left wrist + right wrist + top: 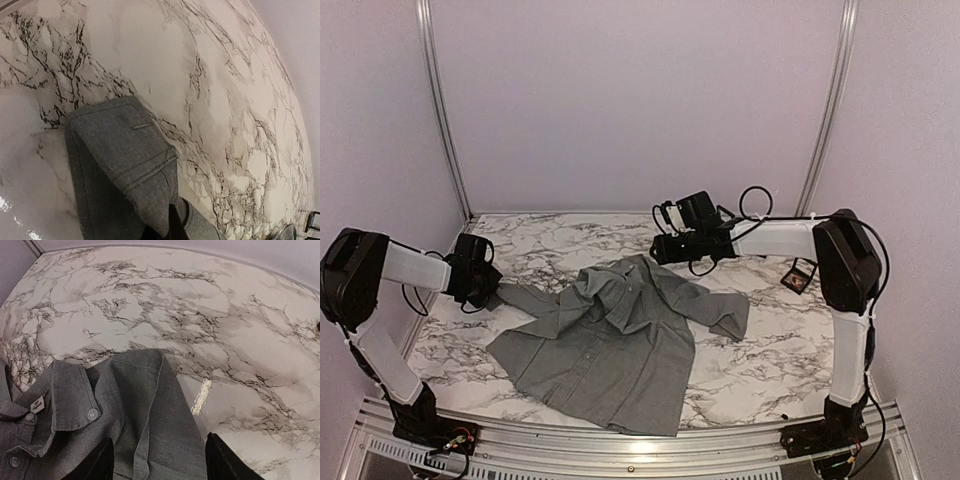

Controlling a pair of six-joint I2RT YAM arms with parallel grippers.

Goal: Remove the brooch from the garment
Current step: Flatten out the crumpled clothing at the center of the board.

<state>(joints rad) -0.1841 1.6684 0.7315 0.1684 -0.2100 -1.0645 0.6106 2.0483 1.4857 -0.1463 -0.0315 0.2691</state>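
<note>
Two states: left pincer [486, 287] nipping garment [610, 340] cuff [120, 145], right pincer [160, 460] wide apart.

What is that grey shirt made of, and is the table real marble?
The shirt looks like matte woven cotton, perhaps chambray: a fine speckled weave and soft folds. Its buttons seem smooth grey plastic. The table has white, black-veined marble patterning with a glossy sheen from reflections; real stone or printed laminate, I cannot tell.

Marble-pattern table [770, 350]; small dark square item [800, 275] (reddish centre) near right edge.
</note>
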